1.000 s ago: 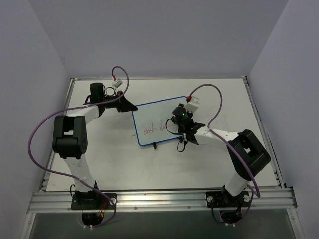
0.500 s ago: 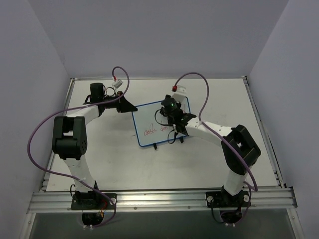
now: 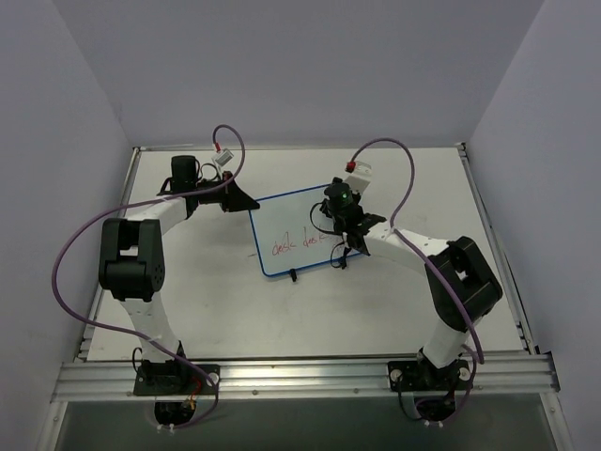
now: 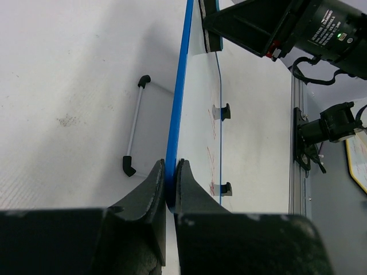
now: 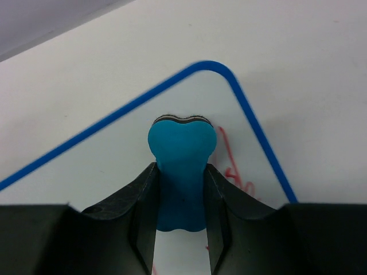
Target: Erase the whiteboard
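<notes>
The whiteboard (image 3: pixel 291 221) is sitting mid-table. The left gripper (image 4: pixel 170 172), fully closed, is pinching its frame at ten o'clock. The right gripper (image 5: pixel 180 177) is clamping a blue eraser (image 5: pixel 182 140) near one o'clock. Red words (image 3: pixel 286 246) are showing toward six, so flat, overlapping strokes would suit.

Probably a robotics lab: plain enclosing walls (image 3: pixel 282 66), white table (image 3: pixel 282 319), aluminium mounting rail (image 3: pixel 300 381).

Right claw (image 5: pixel 182 167) with blue eraser (image 5: pixel 182 150) now nearer far right corner of whiteboard (image 3: pixel 286 230) than before.
</notes>
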### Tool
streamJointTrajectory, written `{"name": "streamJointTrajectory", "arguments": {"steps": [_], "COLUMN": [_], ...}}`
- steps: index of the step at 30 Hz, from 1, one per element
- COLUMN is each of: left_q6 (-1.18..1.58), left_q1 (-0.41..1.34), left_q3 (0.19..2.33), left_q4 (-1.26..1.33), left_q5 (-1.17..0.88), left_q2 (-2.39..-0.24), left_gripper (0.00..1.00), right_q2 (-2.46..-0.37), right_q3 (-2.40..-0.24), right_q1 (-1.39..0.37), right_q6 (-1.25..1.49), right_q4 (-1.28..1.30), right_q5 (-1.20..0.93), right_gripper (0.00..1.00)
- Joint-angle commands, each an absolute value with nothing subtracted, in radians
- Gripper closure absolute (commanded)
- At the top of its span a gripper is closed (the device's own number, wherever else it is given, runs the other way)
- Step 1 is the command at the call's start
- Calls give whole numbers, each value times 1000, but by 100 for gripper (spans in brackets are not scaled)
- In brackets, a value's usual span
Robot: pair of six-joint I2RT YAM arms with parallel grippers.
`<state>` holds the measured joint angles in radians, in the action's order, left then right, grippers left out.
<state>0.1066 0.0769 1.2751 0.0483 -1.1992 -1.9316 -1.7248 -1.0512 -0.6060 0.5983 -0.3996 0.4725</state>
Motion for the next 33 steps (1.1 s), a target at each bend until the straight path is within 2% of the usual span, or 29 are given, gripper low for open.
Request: {"name": "streamJointTrajectory", "arguments": {"steps": [1, 5, 9, 17, 22, 26, 33], "left_q6": [-57, -64, -71, -75, -84, -89, -89], "left_q1": [110, 109, 109, 110, 112, 110, 109], "left_q3": [1290, 1292, 1290, 1264, 1262, 1266, 1269], "left_q4": [29, 18, 8, 2, -32, -35, -35], "left_q5": [-1144, -1140, -1137, -1129, -1127, -1121, -1121], "left_q2": [-1931, -1927, -1910, -1870, -1870, -1870, -1881], "left_gripper": [98, 98, 98, 98, 98, 98, 98], "right_q2": [-1732, -1686, -1663, -1730, -1792, -1780, -1695], "right_q3": [-898, -796, -811, -1131, -1244, -1126, -795], "right_q1": [-555, -554, -551, -535, -531, -526, -526], "right_q6": [633, 666, 634, 545, 511, 541, 664], "right_q4": [-293, -340, -365, -302, -255, -308, -448], "right_q5": [514, 488, 471, 439, 454, 457, 463], "right_gripper": [100, 100, 100, 100, 100, 100, 100]}}
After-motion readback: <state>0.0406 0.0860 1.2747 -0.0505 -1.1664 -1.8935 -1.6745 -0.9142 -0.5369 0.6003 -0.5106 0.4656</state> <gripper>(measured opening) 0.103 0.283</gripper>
